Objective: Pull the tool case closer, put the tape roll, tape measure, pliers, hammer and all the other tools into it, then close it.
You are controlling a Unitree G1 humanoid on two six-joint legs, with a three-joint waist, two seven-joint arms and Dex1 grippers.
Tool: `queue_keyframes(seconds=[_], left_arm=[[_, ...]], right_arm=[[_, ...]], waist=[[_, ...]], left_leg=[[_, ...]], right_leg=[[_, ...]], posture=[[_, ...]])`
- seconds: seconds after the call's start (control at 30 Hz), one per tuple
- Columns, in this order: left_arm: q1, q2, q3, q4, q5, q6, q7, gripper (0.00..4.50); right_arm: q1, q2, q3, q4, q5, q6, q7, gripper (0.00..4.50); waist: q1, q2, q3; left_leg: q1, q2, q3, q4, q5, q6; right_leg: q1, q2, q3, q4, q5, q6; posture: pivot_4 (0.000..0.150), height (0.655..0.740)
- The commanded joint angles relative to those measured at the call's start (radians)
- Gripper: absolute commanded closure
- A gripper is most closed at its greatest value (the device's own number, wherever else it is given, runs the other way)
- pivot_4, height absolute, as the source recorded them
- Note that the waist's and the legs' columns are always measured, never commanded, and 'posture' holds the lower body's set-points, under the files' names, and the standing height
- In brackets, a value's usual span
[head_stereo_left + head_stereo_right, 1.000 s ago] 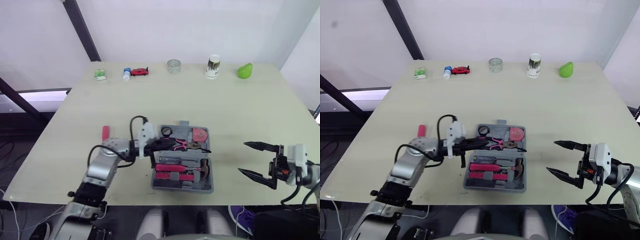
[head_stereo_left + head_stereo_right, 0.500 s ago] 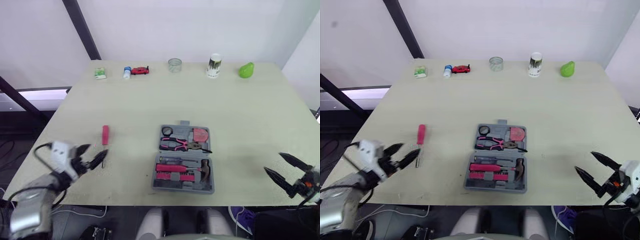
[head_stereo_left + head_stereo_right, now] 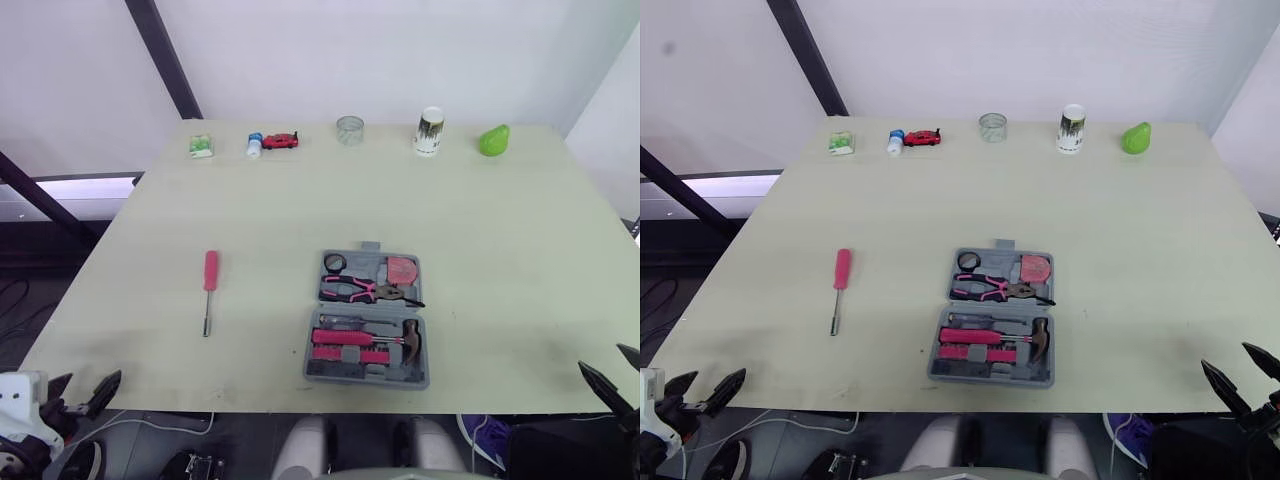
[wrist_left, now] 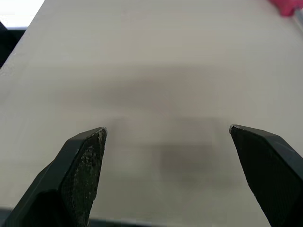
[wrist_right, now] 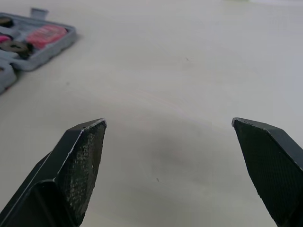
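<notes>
Left gripper (image 3: 80,386) at the table's (image 3: 480,230) near-left corner, fingers spread wide, holding nothing. Pink screwdriver (image 3: 209,284) lies loose ahead of it, slightly to its right. Tool case (image 3: 366,377) open, further right, between both grippers; tape roll (image 3: 334,263), pliers (image 3: 362,291), tape measure (image 3: 400,269), hammer (image 3: 408,338) inside. Right gripper (image 3: 612,370) at near-right edge, fingers apart, empty.

On the table (image 3: 500,240), the tool case (image 3: 365,307) lies near the front edge, pliers (image 3: 362,291) and hammer (image 3: 408,335) in it, a screwdriver (image 3: 209,285) well to its left.
</notes>
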Motion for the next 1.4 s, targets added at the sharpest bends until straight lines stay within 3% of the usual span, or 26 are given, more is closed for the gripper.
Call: queue_keyframes(seconds=[0.03,0.37,0.7,1.0,1.4], left_arm=[[-0.006,0.005,0.002,-0.036,-0.013,-0.017,0.005,0.08],[-0.048,-0.027,-0.067,-0.213,-0.04,0.074,0.06,0.08],[-0.275,-0.094,-0.194,-0.372,-0.04,0.304,0.295,0.08],[-0.423,-0.185,-0.341,-0.304,0.072,0.337,0.453,0.08],[-0.548,-0.219,-0.356,-0.147,0.136,0.321,0.575,0.08]], right_arm=[[-0.007,-0.006,-0.026,-0.019,0.013,-0.022,0.007,0.0],[-0.02,-0.006,0.044,-0.143,0.017,-0.012,0.067,0.0],[-0.061,-0.041,0.162,-0.409,0.08,0.138,0.092,0.0],[-0.13,-0.12,0.256,-0.513,0.088,0.189,0.194,0.0],[-0.298,-0.162,0.335,-0.538,0.092,0.24,0.214,0.0]], waist=[[-0.001,0.0,0.0],[-0.002,0.001,0.0],[0.0,0.0,-0.001],[0.0,0.0,0.0],[0.001,-0.005,0.002]], left_leg=[[0.0,0.0,0.0,0.0,0.0,0.0],[-0.001,0.0,0.001,-0.001,0.0,0.0],[-0.002,0.0,0.001,0.0,0.001,0.001],[-0.002,-0.001,0.001,0.001,0.001,0.001],[-0.002,-0.002,-0.001,0.003,0.002,0.002]], right_leg=[[-0.001,0.0,0.0,0.0,0.0,0.0],[-0.001,0.0,0.0,0.0,0.0,0.0],[-0.001,0.0,-0.001,0.001,0.001,0.001],[-0.001,0.001,-0.002,0.002,0.003,0.005],[0.001,0.003,-0.004,0.004,0.003,0.005]], posture=[[0.15,0.74],[0.15,0.74],[0.15,0.74],[0.15,0.74],[0.15,0.74]])
